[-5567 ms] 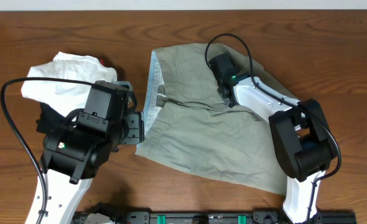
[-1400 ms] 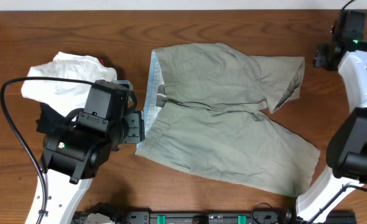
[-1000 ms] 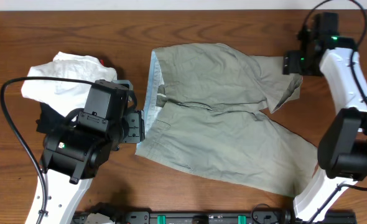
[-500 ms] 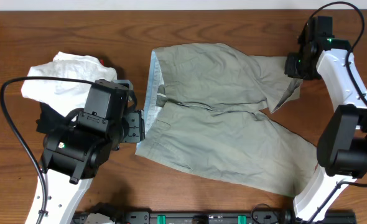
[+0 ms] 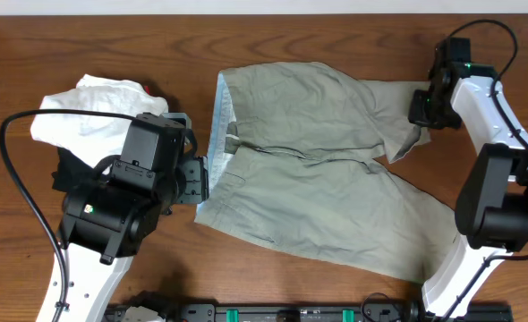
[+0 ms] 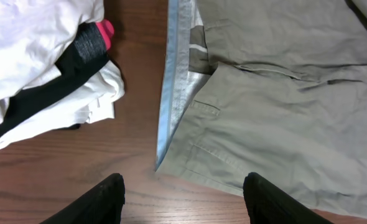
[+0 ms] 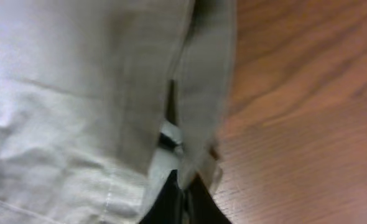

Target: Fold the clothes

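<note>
The clothes are khaki shorts [image 5: 318,170] lying flat mid-table, with the pale blue waistband on the left and the legs running right. My right gripper [image 5: 419,107] sits at the far leg's hem near the upper right. In the right wrist view it [image 7: 183,193] is shut on that hem, a fold of cloth [image 7: 78,93] pinched between the dark fingers. My left gripper [image 5: 195,182] hovers by the waistband's near corner. In the left wrist view it [image 6: 183,186] is open with bare wood between its fingers, and the shorts [image 6: 277,118] lie just ahead.
A pile of white and black garments with a red bit [image 5: 94,116] lies at the left, close to my left arm, and shows in the left wrist view too [image 6: 40,56]. Bare wooden table [image 5: 273,36] lies behind the shorts.
My right arm came in from the far right corner to the leg hem and its jaws closed on the cloth. The left arm and the shorts' body have not moved.
</note>
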Action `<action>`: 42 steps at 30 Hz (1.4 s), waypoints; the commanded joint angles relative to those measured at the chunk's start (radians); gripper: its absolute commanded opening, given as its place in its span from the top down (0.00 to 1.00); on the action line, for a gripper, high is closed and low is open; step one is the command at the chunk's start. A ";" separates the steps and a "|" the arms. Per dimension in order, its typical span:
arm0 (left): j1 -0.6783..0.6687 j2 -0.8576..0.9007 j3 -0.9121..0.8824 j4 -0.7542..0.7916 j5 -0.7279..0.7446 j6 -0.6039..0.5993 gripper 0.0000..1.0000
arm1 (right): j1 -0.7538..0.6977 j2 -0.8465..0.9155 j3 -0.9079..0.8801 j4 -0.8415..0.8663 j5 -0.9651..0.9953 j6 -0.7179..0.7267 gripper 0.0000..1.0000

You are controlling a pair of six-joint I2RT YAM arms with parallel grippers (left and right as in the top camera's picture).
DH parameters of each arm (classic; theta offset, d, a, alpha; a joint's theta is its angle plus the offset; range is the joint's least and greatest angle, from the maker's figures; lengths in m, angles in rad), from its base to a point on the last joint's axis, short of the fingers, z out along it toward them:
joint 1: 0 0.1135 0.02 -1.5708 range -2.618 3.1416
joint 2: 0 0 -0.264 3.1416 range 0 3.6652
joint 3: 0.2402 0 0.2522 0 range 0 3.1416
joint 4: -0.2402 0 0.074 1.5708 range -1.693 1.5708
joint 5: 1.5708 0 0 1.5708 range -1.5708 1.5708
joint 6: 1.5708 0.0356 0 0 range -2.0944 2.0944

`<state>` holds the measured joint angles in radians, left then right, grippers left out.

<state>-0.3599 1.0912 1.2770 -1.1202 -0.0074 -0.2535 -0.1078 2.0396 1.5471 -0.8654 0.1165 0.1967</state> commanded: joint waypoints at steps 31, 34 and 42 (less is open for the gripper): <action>0.006 0.000 0.014 0.005 -0.008 0.016 0.36 | -0.204 0.010 -0.062 0.078 -0.293 -0.058 0.54; 0.006 0.000 0.014 0.006 -0.008 0.016 0.37 | -0.189 0.010 -0.102 0.089 -0.293 -0.023 0.52; 0.006 0.000 0.014 0.006 -0.008 0.017 0.36 | -0.175 0.010 -0.158 0.131 -0.294 0.051 0.57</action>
<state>-0.3599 1.0912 1.2770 -1.1175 -0.0074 -0.2535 -0.2920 2.0399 1.3979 -0.7490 -0.1837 0.1989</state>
